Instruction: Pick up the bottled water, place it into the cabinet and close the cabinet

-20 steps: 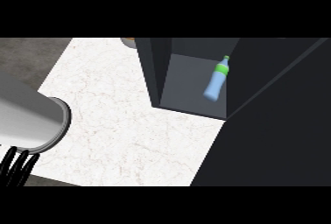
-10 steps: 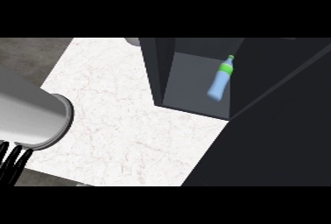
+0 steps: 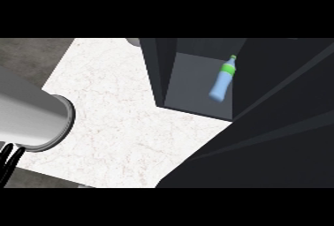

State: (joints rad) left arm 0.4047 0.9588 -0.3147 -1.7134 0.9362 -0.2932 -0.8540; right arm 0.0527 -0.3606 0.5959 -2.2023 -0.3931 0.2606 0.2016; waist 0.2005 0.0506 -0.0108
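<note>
— Where is the bottled water point(image 3: 221, 84) at this moment?

— It is inside the cabinet point(image 3: 195, 88), at about two o'clock in the head view. It is a light blue bottle with a green cap, and it leans, the cap pointing to the upper right. It shows against the grey inner wall of the cabinet.

— Is the cabinet closed?

— No, it is open. A dark panel, which seems to be the cabinet door point(image 3: 280, 132), fills the side from three to five o'clock.

— And the hands?

— The left forearm point(image 3: 29, 117) enters at nine o'clock, over the white marble table point(image 3: 124, 123). Of the left hand point(image 3: 9, 159) only thin black fingers show at eight o'clock, so I cannot tell if it is wide or narrow. The right hand is not visible.
</note>
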